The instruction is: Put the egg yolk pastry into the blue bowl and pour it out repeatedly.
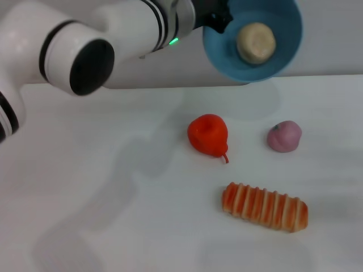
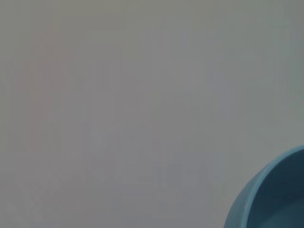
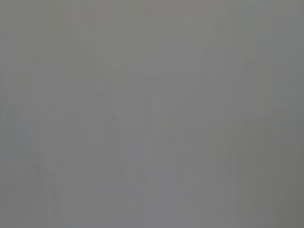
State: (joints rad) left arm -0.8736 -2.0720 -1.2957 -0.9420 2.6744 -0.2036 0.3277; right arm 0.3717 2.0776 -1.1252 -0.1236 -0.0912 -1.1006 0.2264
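The white table (image 1: 113, 226) fills most of the head view, with a pale wall behind its far edge. The left arm (image 1: 85, 51) reaches in from the left, across the far side and above the table. The left gripper (image 1: 218, 20) holds the blue bowl (image 1: 286, 45) by its left rim, dark fingers clamped on the edge, and the bowl is lifted clear of the table and tipped so its opening faces the camera. The egg yolk pastry (image 1: 256, 42) sits inside the bowl, against its inner wall. In the left wrist view only a curved piece of the bowl's rim (image 2: 266, 199) shows against blank grey.

On the table, the long orange-striped bread (image 1: 265, 207) lies nearest, to the right. Farther back sits a red pepper-shaped item (image 1: 209, 135), with the pink bun (image 1: 284, 136) to its right, apart from it.

The right gripper is out of sight; its wrist view shows only grey
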